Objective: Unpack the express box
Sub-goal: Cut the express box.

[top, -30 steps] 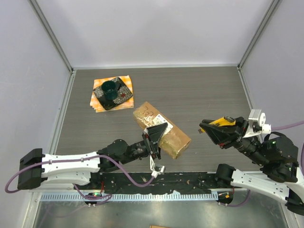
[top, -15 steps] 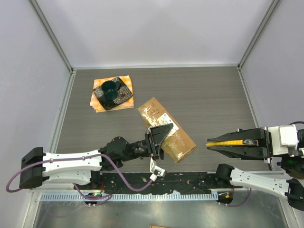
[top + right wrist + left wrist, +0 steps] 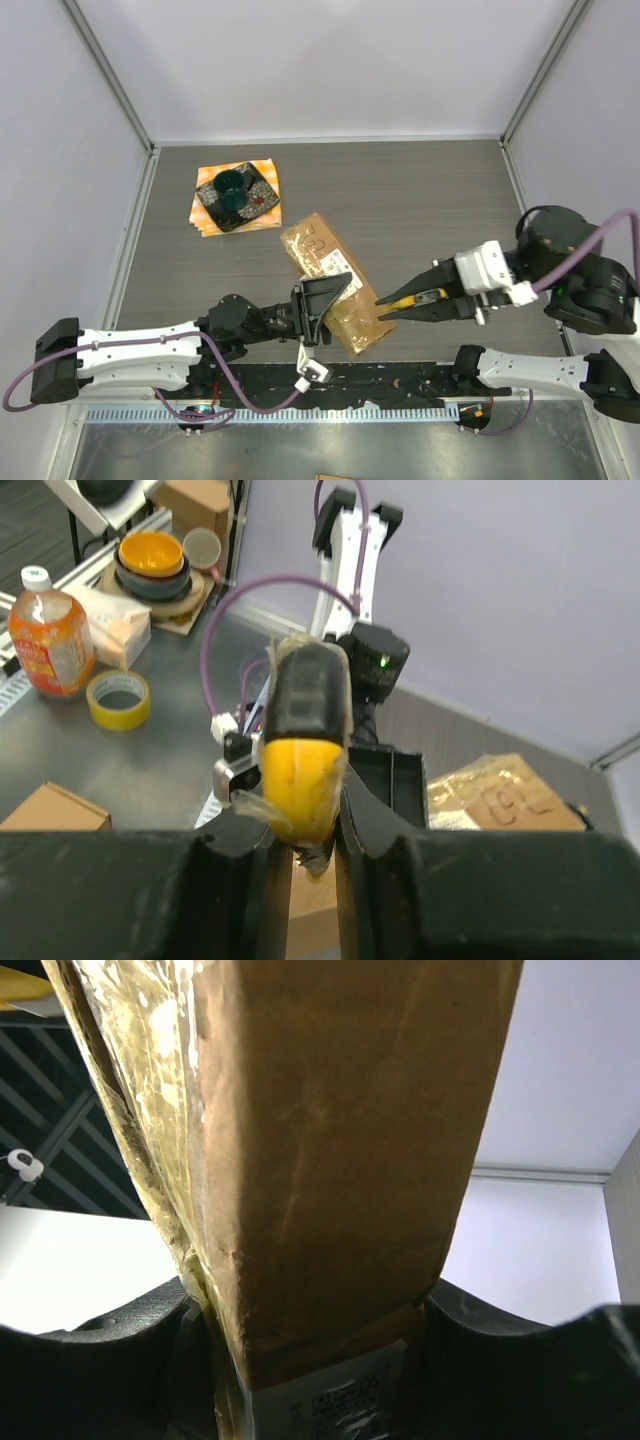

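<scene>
Right now the express box (image 3: 318, 250) is held slantwise in the air above the middle of the surface (image 3: 430, 200), toward its near edge. The left pincer (image 3: 322, 300) pinches its sides, and the right pincer (image 3: 430, 299) is clamped on a yellow cutter (image 3: 300, 770) aimed at the box's near right end. If the tip goes in too deep it may slice whatever is packed inside, and a hard push from the right could twist the box out of the left grip.

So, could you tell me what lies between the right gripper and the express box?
In the top view, only the yellow cutter that the right gripper holds, pointing at the express box; otherwise bare table.
</scene>
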{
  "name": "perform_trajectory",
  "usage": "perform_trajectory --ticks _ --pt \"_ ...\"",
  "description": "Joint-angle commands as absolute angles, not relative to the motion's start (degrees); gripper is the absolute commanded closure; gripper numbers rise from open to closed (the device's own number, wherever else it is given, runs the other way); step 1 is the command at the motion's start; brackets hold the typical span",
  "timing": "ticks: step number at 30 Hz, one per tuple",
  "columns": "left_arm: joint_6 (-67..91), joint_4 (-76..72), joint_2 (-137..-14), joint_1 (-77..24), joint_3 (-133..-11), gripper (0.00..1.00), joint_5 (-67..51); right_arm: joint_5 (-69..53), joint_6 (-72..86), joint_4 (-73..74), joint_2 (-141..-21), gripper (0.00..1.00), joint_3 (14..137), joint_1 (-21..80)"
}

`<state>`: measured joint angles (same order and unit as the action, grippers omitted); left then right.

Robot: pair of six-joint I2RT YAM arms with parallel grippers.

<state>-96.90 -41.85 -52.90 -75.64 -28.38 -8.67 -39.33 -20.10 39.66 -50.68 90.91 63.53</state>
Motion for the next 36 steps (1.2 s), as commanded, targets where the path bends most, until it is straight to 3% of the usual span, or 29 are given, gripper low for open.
perform_trajectory --ticks 1,15,24,36 --pt "-94.84 -49.74 -50.45 -75.85 -27.34 0.45 -10.20 -37.72 -24.08 45.88 -52.91 0.99 92.55 63.54" --pt "-89.65 -50.10 -49.22 -75.85 -25.75 0.45 -7.56 -45.96 -25.49 44.66 -55.28 0.99 92.03 63.54" --pt "-81.48 -51.85 -49.22 -75.85 -24.44 0.48 -4.83 -57.12 -17.67 29.29 -53.44 0.99 86.23 63.54" --pt "-76.73 -53.61 -49.83 -77.25 -24.08 0.50 -4.13 -61.00 -14.24 17.41 -55.02 0.99 79.54 63.63"
